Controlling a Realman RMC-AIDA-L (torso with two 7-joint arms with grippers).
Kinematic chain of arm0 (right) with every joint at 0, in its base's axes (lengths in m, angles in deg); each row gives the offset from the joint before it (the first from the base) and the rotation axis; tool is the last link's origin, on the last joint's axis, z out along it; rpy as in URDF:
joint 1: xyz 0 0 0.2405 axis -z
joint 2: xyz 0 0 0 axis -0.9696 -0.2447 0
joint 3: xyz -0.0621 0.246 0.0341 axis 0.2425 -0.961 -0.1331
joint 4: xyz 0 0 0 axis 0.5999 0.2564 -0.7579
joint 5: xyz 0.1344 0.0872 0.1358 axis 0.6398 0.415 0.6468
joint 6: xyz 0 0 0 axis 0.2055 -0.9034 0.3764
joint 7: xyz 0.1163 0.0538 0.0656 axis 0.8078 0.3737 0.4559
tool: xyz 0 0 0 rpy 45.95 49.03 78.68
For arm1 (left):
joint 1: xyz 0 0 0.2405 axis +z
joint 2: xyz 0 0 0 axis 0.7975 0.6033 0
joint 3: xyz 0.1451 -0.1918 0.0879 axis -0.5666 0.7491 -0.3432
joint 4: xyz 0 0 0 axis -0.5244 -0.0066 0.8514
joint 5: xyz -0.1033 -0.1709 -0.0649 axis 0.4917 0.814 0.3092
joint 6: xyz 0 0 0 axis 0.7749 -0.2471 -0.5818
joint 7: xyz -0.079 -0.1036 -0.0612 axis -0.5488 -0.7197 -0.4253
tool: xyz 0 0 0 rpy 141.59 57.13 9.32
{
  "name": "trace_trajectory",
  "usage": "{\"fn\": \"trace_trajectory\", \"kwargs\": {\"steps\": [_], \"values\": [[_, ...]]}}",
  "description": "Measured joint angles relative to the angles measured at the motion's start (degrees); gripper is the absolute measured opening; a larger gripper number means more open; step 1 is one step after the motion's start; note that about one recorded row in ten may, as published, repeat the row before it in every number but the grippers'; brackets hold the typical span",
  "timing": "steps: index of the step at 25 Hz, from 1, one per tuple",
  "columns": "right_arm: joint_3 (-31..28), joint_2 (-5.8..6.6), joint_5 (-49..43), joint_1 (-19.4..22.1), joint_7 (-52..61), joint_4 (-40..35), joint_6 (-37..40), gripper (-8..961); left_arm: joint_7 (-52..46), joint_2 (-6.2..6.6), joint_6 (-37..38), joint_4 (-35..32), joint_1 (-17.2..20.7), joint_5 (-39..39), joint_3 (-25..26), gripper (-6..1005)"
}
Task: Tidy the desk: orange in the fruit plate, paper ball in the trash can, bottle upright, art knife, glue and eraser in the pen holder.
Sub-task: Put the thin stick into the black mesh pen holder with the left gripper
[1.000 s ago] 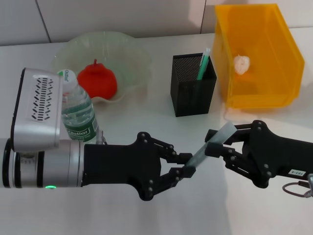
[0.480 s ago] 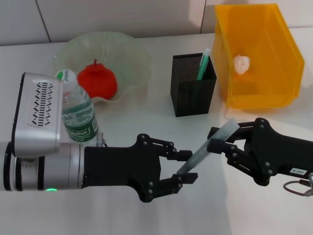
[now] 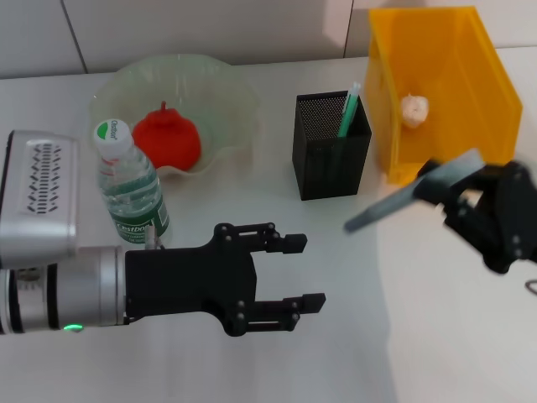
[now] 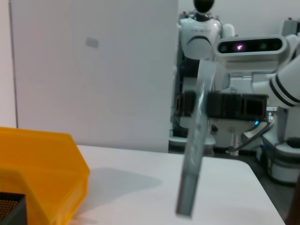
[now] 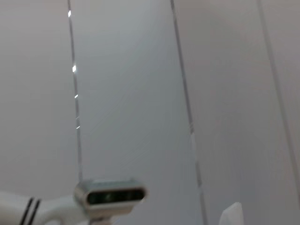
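Released by the spread left tool (image 3: 295, 273), art knife (image 3: 409, 195) rides right tool's (image 3: 457, 191) pinch.

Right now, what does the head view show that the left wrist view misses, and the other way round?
Only the head view shows the orange in the fruit plate, the upright bottle, the paper ball, the open left pincer, and the right pincer shut on the art knife. Only the left wrist view shows other robots beyond the table. Both share the art knife, the trash can and the pen holder, just a corner in the wrist view.
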Motion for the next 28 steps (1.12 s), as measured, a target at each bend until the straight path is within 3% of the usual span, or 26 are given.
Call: {"fn": "trace_trajectory", "kwargs": {"steps": [2,6,13,16,28], "values": [[-4.68,-0.23,0.22,0.12,-4.83,0.71,0.29,142,2.87,0.12,1.14,3.01,0.02,2.28,0.3,700],[-9.72,-0.34,3.38,-2.09,-16.7,5.65,-2.98,142,12.61,0.26,6.38,11.09,-0.24,8.26,1.17,705],[-9.83,-0.47,7.13,-6.8,-26.5,11.08,-12.34,142,15.33,0.2,7.97,13.85,-0.14,9.26,1.74,814],[-9.91,-0.53,7.8,-9.65,-29.09,13.28,-18.09,142,15.78,0.11,8.02,15.03,-0.26,9.31,1.81,814],[-9.16,-0.42,7.71,-13.78,-30.64,15.63,-29.26,142,16.41,0.1,8.11,15.48,-0.46,9.36,1.88,814]]}}
